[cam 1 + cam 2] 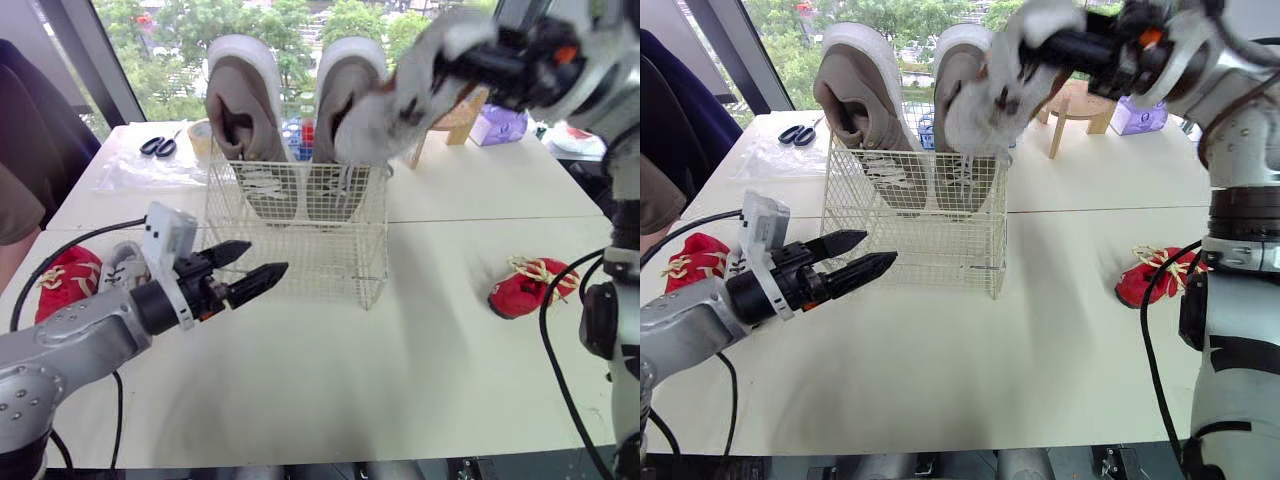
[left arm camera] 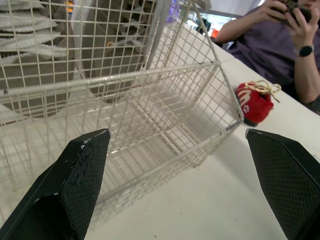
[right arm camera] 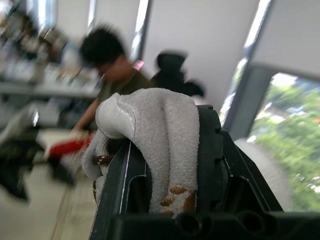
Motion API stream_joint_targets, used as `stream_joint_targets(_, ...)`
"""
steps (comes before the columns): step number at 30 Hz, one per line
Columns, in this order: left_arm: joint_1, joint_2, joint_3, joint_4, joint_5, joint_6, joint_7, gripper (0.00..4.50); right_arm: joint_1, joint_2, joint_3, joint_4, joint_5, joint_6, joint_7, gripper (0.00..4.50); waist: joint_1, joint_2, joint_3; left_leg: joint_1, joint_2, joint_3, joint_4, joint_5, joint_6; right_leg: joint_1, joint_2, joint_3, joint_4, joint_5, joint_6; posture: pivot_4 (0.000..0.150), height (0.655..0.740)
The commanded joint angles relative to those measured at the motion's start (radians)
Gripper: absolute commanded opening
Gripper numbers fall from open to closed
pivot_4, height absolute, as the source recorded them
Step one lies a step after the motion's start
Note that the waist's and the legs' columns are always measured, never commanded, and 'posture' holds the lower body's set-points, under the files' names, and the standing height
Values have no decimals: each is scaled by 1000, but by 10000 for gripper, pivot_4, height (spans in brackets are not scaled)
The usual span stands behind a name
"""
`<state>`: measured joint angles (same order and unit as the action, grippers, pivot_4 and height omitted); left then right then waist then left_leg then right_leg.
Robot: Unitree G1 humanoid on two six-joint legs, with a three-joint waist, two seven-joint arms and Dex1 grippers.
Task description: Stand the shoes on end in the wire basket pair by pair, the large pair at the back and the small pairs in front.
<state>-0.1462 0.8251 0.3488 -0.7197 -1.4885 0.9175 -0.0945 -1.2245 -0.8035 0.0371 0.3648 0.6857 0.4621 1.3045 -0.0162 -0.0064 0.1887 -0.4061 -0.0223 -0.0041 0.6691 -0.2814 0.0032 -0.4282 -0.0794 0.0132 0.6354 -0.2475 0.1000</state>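
- Small grey suede shoe (image 1: 415, 95) is clamped in the right gripper's (image 1: 462, 63) fingers, above the white wire basket (image 1: 300, 250) on the worktop (image 1: 400, 360).
- Large beige pair (image 1: 245, 110) stands at the back, so lower this one on end into the free front row.
- Left gripper (image 1: 265, 257), fingers spread, hovers beside the basket and could steady it.

White table (image 1: 420, 370), seam across the middle. Far side: big window (image 1: 150, 30), dark slanted frame (image 1: 97, 60) at left, daylit green trees (image 1: 350, 18) outside.
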Motion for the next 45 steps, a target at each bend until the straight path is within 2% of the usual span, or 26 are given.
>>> stream_joint_targets(1, 26, 24, 35, -36, -24, -40, -23, 44584, -54, 13, 10, 60, -82, -64, 84, 9336, 3, 0, 0, 0, 0, 0, -1, 0, 0, 0, 0, 0, -2, 1, -1, 1500, 7400)
stream_joint_targets(5, 50, 44, 48, -30, -16, -59, -44, 44584, -24, 49, 75, 78, -218, -175, 124, 9336, 4, 0, 0, -2, -1, 0, -2, 0, -1, 0, -1, 0, -5, 2, 1, 1500, 7400)
stream_joint_targets(10, 57, 57, 41, -14, 1, -75, -65, 44584, 23, 105, 86, 56, -251, -185, 156, 9336, 6, 0, 0, -2, -1, 0, -3, 1, -2, -1, -2, -1, -5, 2, 1, 1500, 7400)
stream_joint_targets(13, 44, 57, 22, 4, 17, -79, -71, 44584, 53, 149, 104, 107, -310, -253, 140, 9336, 3, 0, 0, -2, -1, 0, -3, 1, -2, -1, -2, -1, -5, 2, 1, 1500, 7400)
stream_joint_targets(20, 32, 46, 4, 23, 29, -83, -62, 45000, 57, 158, 91, 143, -366, -272, 152, 42940, 4, 0, 0, -2, -1, 0, -4, 3, -5, -1, -1, -1, -5, 3, 1, 1500, 7400)
stream_joint_targets(21, 33, 46, 3, 22, 30, -83, -61, 45000, 57, 154, 85, 135, -364, -262, 154, 44502, 3, 0, 0, -2, -1, 0, -4, 3, -5, -1, -1, -1, -5, 3, 1, 1500, 7400)
stream_joint_targets(28, 76, 75, 50, 33, 44, -74, -84, 45000, 68, 58, -9, -46, -247, -9, 169, 44502, 6, 0, 0, -2, -1, -1, -4, 1, -3, -2, -2, -1, -5, 3, 1, 1500, 7400)
stream_joint_targets(32, 98, 101, 114, 72, 53, -78, -77, 45000, 96, 11, -90, -137, -193, 93, 101, 44502, 4, 0, 0, -2, -1, -1, -4, 1, -3, -1, -2, -1, -5, 2, 1, 1500, 7400)
stream_joint_targets(38, -36, 143, 110, 258, 241, -47, 151, 45000, 97, -50, -179, -148, -169, 148, 14, 44502, 5, 0, 0, -1, -1, -1, -4, 2, -4, -2, -2, -1, -4, 2, -2, 1500, 7400)
stream_joint_targets(40, -133, 190, 47, 353, 292, 74, 280, 45000, 93, -74, -196, -175, -139, 186, 20, 44502, 7, 0, 0, -2, -1, -1, -4, 2, -3, -2, -1, -1, -4, 3, 0, 1500, 7400)
stream_joint_targets(43, -274, 229, 7, 538, 224, 332, 448, 45000, 118, -115, -166, -274, -85, 262, 83, 44502, 5, 0, 0, -2, -1, -1, -4, 2, -3, -2, -1, -1, -4, 3, 1, 1500, 7400)
stream_joint_targets(45, -369, 237, 7, 626, 238, 436, 492, 45000, 147, -142, -145, -334, -64, 291, 118, 44502, 3, -1, 0, -2, -1, -1, -4, 1, -2, -2, 0, -2, -3, 4, 2, 1500, 7400)
